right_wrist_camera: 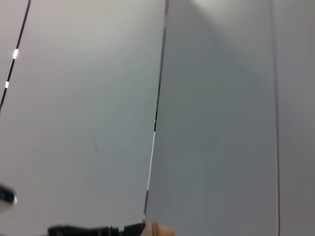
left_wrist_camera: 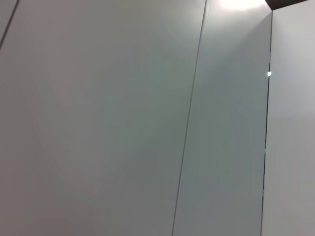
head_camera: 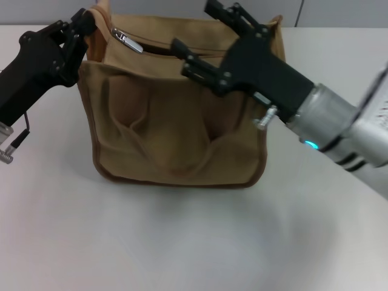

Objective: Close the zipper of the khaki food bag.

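The khaki food bag [head_camera: 176, 127] stands upright on the table in the head view, handles drooping over its front. The zipper [head_camera: 154, 50] runs along its top and shows a dark open gap. Its silver pull tab [head_camera: 125, 40] lies near the bag's left end. My left gripper [head_camera: 82, 30] is at the bag's upper left corner, shut on the fabric there. My right gripper [head_camera: 197, 33] hovers over the middle of the bag's top, open and empty, to the right of the pull tab. A sliver of tan fabric [right_wrist_camera: 156, 230] shows in the right wrist view.
The bag sits on a white table [head_camera: 182, 242] with bare surface in front and to both sides. The left wrist view shows only grey wall panels [left_wrist_camera: 123, 123]. The right wrist view shows the same panels [right_wrist_camera: 211, 123].
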Motion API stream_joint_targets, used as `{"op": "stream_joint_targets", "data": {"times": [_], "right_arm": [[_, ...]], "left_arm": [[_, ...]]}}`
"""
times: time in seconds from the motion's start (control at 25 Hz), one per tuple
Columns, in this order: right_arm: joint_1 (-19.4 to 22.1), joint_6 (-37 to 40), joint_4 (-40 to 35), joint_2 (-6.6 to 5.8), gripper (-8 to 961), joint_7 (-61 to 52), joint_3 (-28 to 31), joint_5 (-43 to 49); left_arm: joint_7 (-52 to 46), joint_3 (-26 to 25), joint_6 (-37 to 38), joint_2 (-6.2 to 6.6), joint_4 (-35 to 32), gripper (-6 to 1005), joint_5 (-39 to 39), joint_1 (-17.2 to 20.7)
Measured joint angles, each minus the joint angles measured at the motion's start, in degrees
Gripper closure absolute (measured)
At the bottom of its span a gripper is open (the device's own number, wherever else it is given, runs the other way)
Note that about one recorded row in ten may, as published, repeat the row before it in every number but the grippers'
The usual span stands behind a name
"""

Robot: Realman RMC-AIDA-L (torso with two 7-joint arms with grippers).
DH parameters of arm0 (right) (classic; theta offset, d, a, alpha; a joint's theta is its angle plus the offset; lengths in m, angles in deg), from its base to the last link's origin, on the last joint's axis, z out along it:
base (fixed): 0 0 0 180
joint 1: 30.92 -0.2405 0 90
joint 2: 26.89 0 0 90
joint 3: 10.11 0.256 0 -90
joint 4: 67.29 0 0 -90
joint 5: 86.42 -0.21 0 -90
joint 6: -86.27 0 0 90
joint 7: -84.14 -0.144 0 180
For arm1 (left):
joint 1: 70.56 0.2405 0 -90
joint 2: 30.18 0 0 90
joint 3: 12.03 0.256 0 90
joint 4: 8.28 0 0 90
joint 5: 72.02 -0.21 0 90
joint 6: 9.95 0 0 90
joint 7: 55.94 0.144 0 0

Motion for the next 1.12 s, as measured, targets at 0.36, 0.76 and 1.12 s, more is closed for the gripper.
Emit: {"op": "stream_joint_targets", "data": {"times": [0.36, 0.76, 1.12], "right_arm": [[-0.9, -11.2, 14.9, 0.0, 136, 37.0, 7.4, 0.4], [-0.8, -16.2, 17.6, 0.0, 136, 44.8, 13.1, 0.4], [-0.3, -16.3, 18.5, 0.0, 136, 44.8, 14.1, 5.0]], "left_arm": [[-0.7, 0.2, 0.1, -0.09, 0.7, 968, 0.1, -2.1], [-2.2, 0.4, 2.8, -0.09, 1.3, 967, 0.2, -3.9], [-1.8, 0.5, 2.6, -0.09, 2.3, 967, 0.2, -4.4]]}}
